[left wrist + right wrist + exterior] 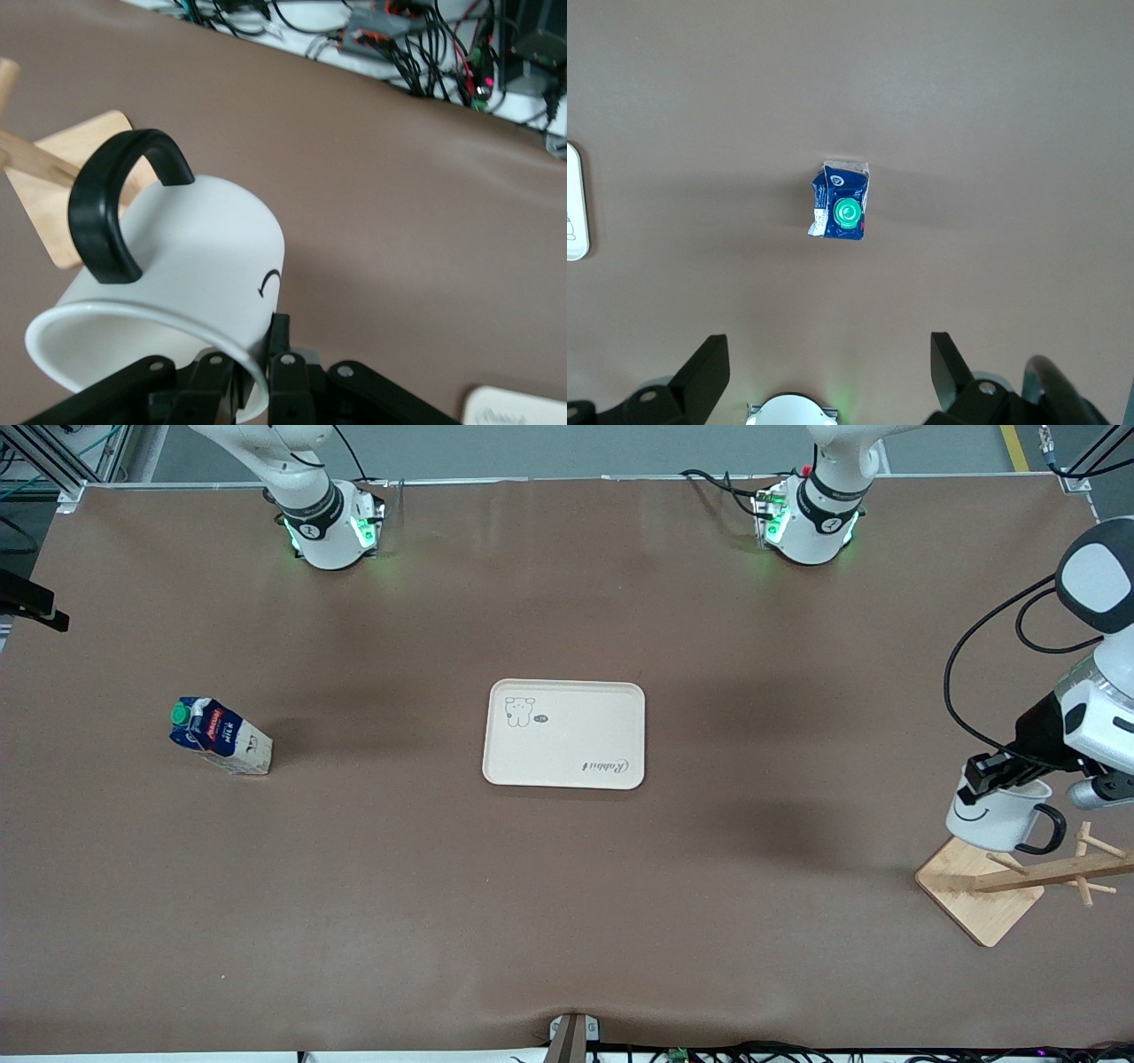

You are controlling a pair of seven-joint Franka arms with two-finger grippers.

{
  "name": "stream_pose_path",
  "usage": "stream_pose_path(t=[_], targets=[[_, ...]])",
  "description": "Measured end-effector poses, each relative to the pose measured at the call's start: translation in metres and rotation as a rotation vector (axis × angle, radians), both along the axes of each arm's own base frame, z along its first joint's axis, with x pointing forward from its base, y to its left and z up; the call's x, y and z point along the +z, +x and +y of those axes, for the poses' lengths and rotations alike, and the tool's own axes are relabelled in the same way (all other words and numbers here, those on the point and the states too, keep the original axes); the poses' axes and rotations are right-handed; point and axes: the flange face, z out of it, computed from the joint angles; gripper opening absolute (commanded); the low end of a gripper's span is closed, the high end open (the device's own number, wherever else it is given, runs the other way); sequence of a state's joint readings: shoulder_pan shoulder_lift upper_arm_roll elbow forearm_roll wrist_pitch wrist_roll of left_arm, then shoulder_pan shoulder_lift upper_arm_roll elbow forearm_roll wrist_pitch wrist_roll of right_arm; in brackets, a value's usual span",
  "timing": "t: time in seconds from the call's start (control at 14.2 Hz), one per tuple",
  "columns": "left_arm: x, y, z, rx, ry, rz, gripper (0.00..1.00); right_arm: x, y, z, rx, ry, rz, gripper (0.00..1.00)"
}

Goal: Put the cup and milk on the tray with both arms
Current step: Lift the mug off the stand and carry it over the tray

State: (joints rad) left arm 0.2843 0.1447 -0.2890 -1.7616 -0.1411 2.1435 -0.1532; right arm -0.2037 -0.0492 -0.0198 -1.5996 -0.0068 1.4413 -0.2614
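My left gripper (pixel 997 772) is shut on the rim of the cup (pixel 997 815), a white mug with a black smile and black handle. One finger is inside the cup (pixel 190 257) and one outside, as the left gripper (pixel 257 356) shows in its wrist view. The cup hangs tilted over the wooden rack base (pixel 979 886). The milk (pixel 220 735) stands on the table toward the right arm's end. My right gripper (pixel 827 354) is open, high over the milk (pixel 842 211), and at the left edge of the front view. The cream tray (pixel 564 733) lies mid-table with nothing on it.
The wooden rack (pixel 66 190) with its pegs stands near the left arm's end of the table, under the cup. A tray edge (pixel 574 204) shows in the right wrist view, a tray corner (pixel 518 407) in the left. Cables lie past the table edge.
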Motion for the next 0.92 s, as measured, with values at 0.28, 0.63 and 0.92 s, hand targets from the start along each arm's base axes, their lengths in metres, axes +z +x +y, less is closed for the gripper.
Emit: stream_pose_path(t=[0.28, 0.63, 0.92], targets=[[0.003, -0.008, -0.058, 0.055, -0.048, 0.079, 0.0, 0.0, 0.0, -0.001, -0.003, 0.0, 0.0, 1.0], [-0.004, -0.027, -0.137, 0.137, -0.092, 0.183, 0.0, -0.001, 0.0, -0.003, -0.01, 0.015, -0.001, 1.0], [-0.036, -0.044, -0.209, 0.205, -0.11, 0.294, 0.0, -0.002, 0.0, -0.007, -0.029, 0.076, -0.015, 1.0]])
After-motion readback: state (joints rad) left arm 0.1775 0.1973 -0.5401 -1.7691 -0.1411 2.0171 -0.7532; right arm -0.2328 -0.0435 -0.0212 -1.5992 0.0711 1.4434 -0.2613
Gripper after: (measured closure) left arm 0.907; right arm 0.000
